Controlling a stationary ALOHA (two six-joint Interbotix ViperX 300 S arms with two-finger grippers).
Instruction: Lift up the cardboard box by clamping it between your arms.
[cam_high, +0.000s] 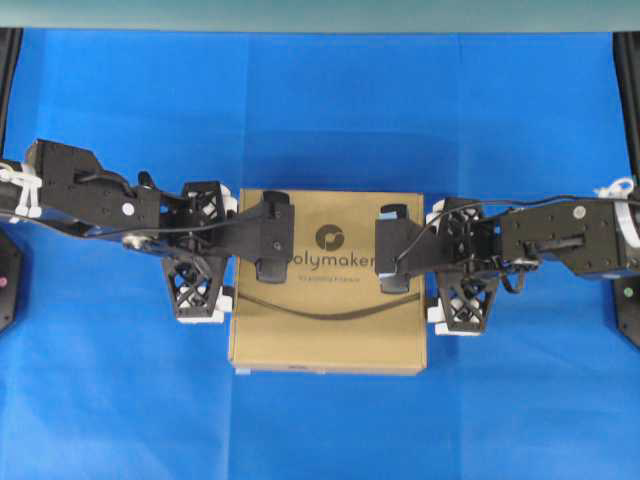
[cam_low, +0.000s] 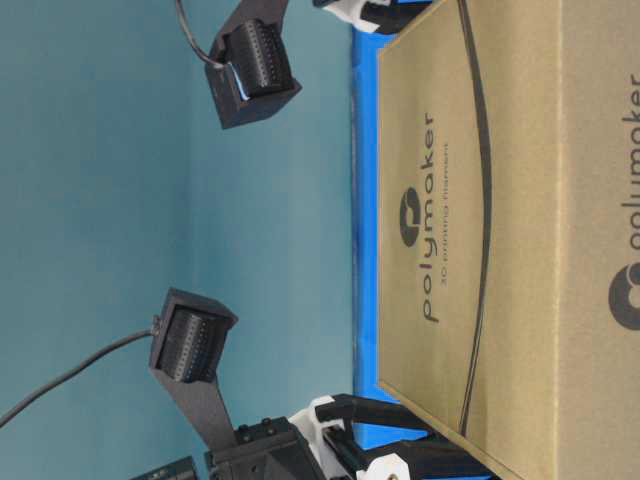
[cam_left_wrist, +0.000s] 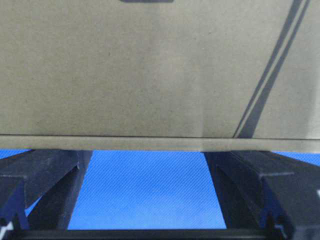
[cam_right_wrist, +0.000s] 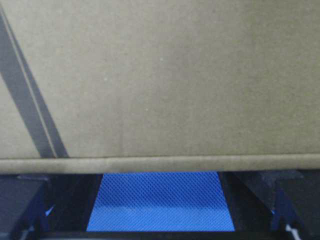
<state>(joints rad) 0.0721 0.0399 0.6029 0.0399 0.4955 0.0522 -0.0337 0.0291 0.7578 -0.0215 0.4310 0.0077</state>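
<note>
On the blue mat (cam_high: 320, 110), you have the left gripper (cam_high: 228, 252) and right gripper (cam_high: 432, 262) spread wide, flanking the cardboard box (cam_high: 330, 330) and grasping nothing.

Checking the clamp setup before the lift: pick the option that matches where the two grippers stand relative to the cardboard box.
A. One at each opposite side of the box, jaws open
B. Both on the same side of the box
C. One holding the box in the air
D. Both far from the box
A: the left gripper and the right gripper stand at opposite edges of the cardboard box, jaws spread wide.
</note>
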